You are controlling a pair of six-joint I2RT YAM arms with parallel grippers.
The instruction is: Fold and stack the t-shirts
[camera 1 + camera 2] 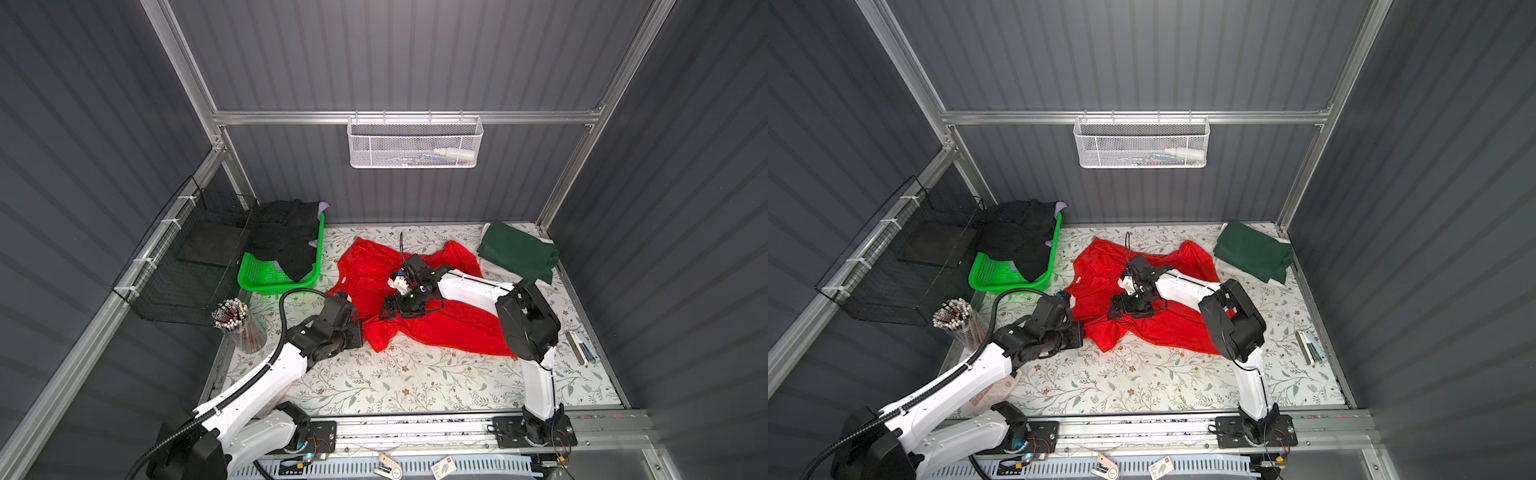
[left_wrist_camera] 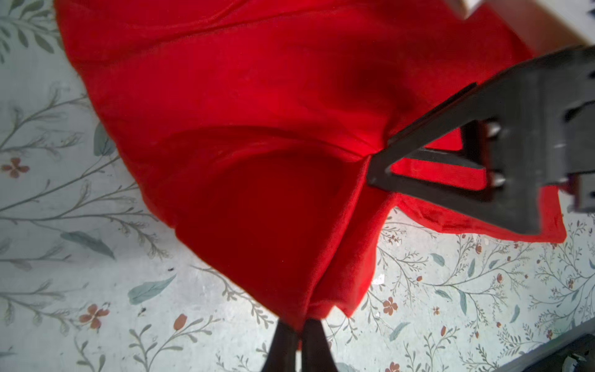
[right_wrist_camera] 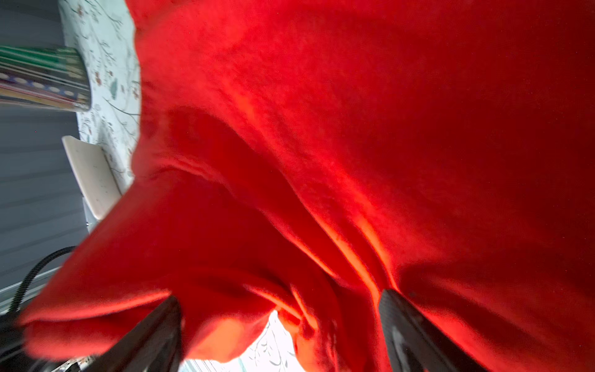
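Bright red thin shiny t-shirt [image 1: 457,328] lies crumpled mid-table on the floral-print table [image 1: 415,382], spreading from centre toward the right edge. Left pincer [image 2: 299,328] is clamped tight on the shirt's near-left hem, cloth pinched between the two black fingers. Right pincer [image 3: 280,296] sits over the shirt's middle, jaws spread wide and gripping nothing; one finger tip seems to press into the cloth, though the wrist view is blurred there. Folded dark green t-shirt [image 1: 515,253] sits at the far right corner, on top of a white t-shirt [image 1: 487,264]. At the far left corner, a black t-shirt [image 1: 291,241] hangs over the green plastic lattice basket [image 1: 266,276], with a lavender t-shirt [image 1: 322,206] peeking out behind.
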